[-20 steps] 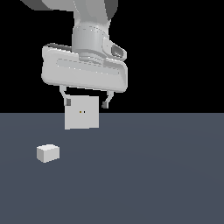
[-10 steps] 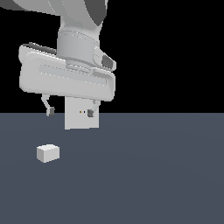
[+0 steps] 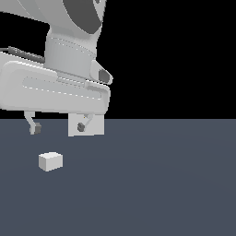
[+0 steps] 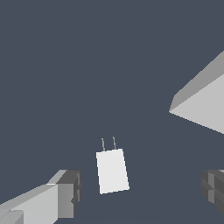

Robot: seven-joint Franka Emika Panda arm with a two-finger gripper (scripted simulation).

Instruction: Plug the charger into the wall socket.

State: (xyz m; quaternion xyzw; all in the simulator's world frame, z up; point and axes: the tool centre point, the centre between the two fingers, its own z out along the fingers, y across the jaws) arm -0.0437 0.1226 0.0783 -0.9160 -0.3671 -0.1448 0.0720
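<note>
One charger point(image 3: 50, 161) on the floor here, a single small white block, and the wrist view picks out two thin prongs point(image 4: 108, 143) sticking from one end of it. One wall socket point(image 3: 97, 128) stands upright behind, just the one square plate. One gripper point(image 3: 57, 127) over the scene, carrying two fingers point(image 3: 33, 125), and one dark grey floor point(image 3: 161, 184) under it all.

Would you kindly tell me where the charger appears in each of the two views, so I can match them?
Exterior view: the charger lies on the floor at the exterior view's lower left, below the open tool.
Wrist view: it lies flat between the two fingers, prongs showing.
Shared landmark: the wall socket.
</note>
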